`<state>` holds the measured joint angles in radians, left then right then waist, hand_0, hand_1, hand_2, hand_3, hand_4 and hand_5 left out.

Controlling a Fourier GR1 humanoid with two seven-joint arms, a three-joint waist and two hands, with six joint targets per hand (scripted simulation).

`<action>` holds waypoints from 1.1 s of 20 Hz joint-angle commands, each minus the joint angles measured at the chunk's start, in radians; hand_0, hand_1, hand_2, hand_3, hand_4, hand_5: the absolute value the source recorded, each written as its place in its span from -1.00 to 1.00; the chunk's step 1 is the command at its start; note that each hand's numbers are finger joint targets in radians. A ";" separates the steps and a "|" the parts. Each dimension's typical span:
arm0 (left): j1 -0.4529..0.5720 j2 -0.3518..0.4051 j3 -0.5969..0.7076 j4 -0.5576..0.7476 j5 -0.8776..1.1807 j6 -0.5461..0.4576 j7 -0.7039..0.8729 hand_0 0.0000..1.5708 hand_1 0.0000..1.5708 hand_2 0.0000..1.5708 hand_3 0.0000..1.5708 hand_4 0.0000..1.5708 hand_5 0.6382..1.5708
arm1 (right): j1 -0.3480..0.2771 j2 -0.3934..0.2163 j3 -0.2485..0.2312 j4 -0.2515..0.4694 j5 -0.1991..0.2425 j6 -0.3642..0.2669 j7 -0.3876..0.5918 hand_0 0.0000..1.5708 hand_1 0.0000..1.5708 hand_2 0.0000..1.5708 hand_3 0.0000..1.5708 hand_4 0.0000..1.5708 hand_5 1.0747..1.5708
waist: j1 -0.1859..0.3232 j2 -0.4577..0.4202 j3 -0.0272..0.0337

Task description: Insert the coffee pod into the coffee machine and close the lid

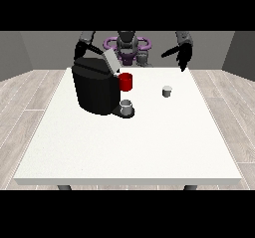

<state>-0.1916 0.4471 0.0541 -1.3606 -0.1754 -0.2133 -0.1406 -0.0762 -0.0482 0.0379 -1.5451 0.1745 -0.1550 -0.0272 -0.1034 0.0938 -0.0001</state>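
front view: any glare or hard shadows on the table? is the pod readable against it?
Front view: light is flat and even, no glare on the white table; only faint soft shadow at the base of the coffee machine. The small coffee pod is pale, so low contrast against the tabletop. The hand at the view's right reads clearly, dark against the wall.

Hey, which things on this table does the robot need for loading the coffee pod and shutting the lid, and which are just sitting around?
For the job:
- coffee pod, small, white, standing alone on the table
- coffee machine, black
- lid, raised open
- red pod holder under the lid
- hand at the view's right, nearest the pod

Just lying about:
- grey cup on the machine's tray
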 commanded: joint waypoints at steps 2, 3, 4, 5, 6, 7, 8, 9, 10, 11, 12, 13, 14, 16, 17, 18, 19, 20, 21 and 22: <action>-0.105 0.074 0.025 0.111 -0.045 -0.050 0.019 -1.00 -1.00 -1.00 -1.00 -1.00 1.00 | -0.021 0.021 -0.001 0.029 -0.025 0.012 -0.039 -1.00 -1.00 -1.00 -1.00 -1.00 1.00 | -0.034 0.056 0.0003; -0.124 0.060 0.004 0.151 -0.092 -0.012 0.022 -1.00 -1.00 -1.00 -1.00 -1.00 1.00 | -0.070 0.008 0.026 -0.042 -0.011 0.032 0.078 -1.00 -1.00 -1.00 -1.00 -1.00 1.00 | -0.073 0.058 -0.0004; -0.131 0.109 0.033 0.175 -0.072 -0.064 -0.022 -1.00 -1.00 -1.00 -1.00 -1.00 1.00 | -0.056 0.026 -0.002 0.003 -0.026 0.007 0.010 -1.00 -1.00 -1.00 -1.00 -1.00 1.00 | -0.048 0.087 -0.0001; -0.146 0.124 0.029 0.198 -0.093 -0.060 0.023 -1.00 -1.00 -1.00 -1.00 -1.00 1.00 | -0.038 0.027 0.034 -0.015 0.010 0.002 0.036 -1.00 -1.00 -1.00 -1.00 -1.00 1.00 | -0.083 0.095 -0.0002; -0.194 0.091 0.020 0.221 -0.111 -0.026 0.020 -1.00 -1.00 -1.00 -1.00 -1.00 1.00 | -0.107 0.041 0.037 0.000 0.042 -0.034 0.044 -1.00 -1.00 -1.00 -1.00 -1.00 1.00 | -0.073 0.137 -0.0004; -0.217 0.078 0.002 0.231 -0.118 -0.043 0.053 -1.00 -1.00 -1.00 -1.00 -1.00 1.00 | -0.113 0.023 0.040 0.007 0.040 -0.007 0.044 -1.00 -1.00 -1.00 -1.00 -1.00 1.00 | -0.079 0.123 -0.0001; -0.213 0.101 0.003 0.236 -0.140 -0.035 0.012 -1.00 -1.00 -1.00 -1.00 -1.00 1.00 | -0.172 -0.018 -0.027 0.025 -0.019 0.034 0.070 -1.00 -1.00 -1.00 -1.00 -1.00 1.00 | -0.059 0.163 -0.0001; -0.211 0.108 -0.005 0.273 -0.156 -0.052 -0.008 -1.00 -1.00 -1.00 -1.00 -1.00 1.00 | -0.071 0.042 0.057 0.018 0.054 -0.021 0.071 -1.00 -1.00 -1.00 -1.00 -1.00 1.00 | -0.071 0.118 -0.0003; -0.247 0.101 0.008 0.327 -0.166 -0.028 -0.034 -1.00 -1.00 -1.00 -1.00 -1.00 1.00 | -0.135 0.039 0.048 -0.003 0.046 -0.017 0.081 -1.00 -1.00 -1.00 -1.00 -1.00 1.00 | -0.086 0.168 -0.0006; -0.272 0.070 -0.018 0.310 -0.174 -0.030 0.033 -1.00 -1.00 -1.00 -1.00 -1.00 1.00 | -0.161 0.047 0.055 0.036 0.040 -0.039 0.069 -1.00 -1.00 -1.00 -1.00 -1.00 1.00 | -0.075 0.179 -0.0001; -0.254 0.120 0.020 0.364 -0.169 -0.048 -0.051 -1.00 -1.00 -1.00 -1.00 -1.00 1.00 | -0.114 0.044 0.020 0.031 -0.015 0.007 0.024 -1.00 -1.00 -1.00 -1.00 -1.00 1.00 | -0.073 0.174 -0.0002; -0.245 0.086 -0.007 0.389 -0.223 0.019 -0.074 -1.00 -1.00 -1.00 -1.00 -1.00 1.00 | -0.098 0.047 0.061 0.020 0.012 -0.014 0.026 -1.00 -1.00 -1.00 -1.00 -1.00 1.00 | -0.081 0.179 -0.0004; -0.295 0.092 -0.013 0.389 -0.227 -0.005 -0.021 -1.00 -1.00 -1.00 -1.00 -1.00 1.00 | -0.160 0.038 0.023 0.043 -0.007 0.011 0.069 -1.00 -1.00 -1.00 -1.00 -1.00 1.00 | -0.083 0.186 -0.0002; -0.245 0.050 -0.052 0.397 -0.281 0.042 -0.046 -1.00 -1.00 -1.00 -1.00 -1.00 1.00 | -0.147 0.002 -0.028 0.073 -0.051 0.034 0.063 -1.00 -1.00 -1.00 -1.00 -1.00 1.00 | -0.054 0.145 0.0000; -0.272 0.063 -0.036 0.473 -0.293 0.065 -0.109 -1.00 -1.00 -0.63 -1.00 -1.00 1.00 | -0.144 0.047 0.082 0.018 0.021 -0.047 0.116 -1.00 -1.00 -1.00 -1.00 -1.00 1.00 | -0.064 0.181 -0.0008; -0.320 0.032 -0.052 0.410 -0.300 0.054 -0.004 -1.00 -1.00 -0.46 -1.00 -1.00 1.00 | -0.155 0.048 0.015 0.151 0.003 -0.048 -0.022 -1.00 -1.00 -1.00 -1.00 -1.00 1.00 | -0.041 0.173 0.0003; -0.315 0.031 -0.047 0.464 -0.326 0.115 -0.104 -0.67 -0.67 -0.25 -0.69 -1.00 1.00 | -0.186 0.047 0.027 0.101 0.014 -0.033 0.026 -1.00 -1.00 -1.00 -1.00 -1.00 1.00 | -0.050 0.208 -0.0003; -0.308 0.034 -0.036 0.478 -0.337 0.139 -0.102 -0.38 -0.38 -0.08 -0.38 -1.00 1.00 | -0.164 0.012 -0.006 0.107 -0.025 0.010 0.017 -1.00 -1.00 -1.00 -1.00 -1.00 1.00 | -0.055 0.181 -0.0002; -0.310 0.020 -0.053 0.506 -0.363 0.165 -0.135 -0.03 -0.03 0.12 -0.21 -1.00 1.00 | -0.167 0.046 0.041 0.087 0.019 -0.024 0.036 -1.00 -1.00 -1.00 -1.00 -1.00 1.00 | -0.052 0.180 -0.0004; -0.340 0.024 -0.044 0.483 -0.359 0.161 -0.101 0.20 0.20 0.23 -0.15 -1.00 1.00 | -0.240 -0.016 -0.048 0.132 -0.045 0.030 0.070 -1.00 -1.00 -1.00 -1.00 -1.00 1.00 | -0.037 0.194 -0.0001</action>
<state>-0.4921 0.4872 0.0144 -0.9134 -0.4872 -0.1109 -0.2242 -0.2500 -0.0233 0.0479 -1.4525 0.1666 -0.1625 0.0164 -0.1546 0.2741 -0.0003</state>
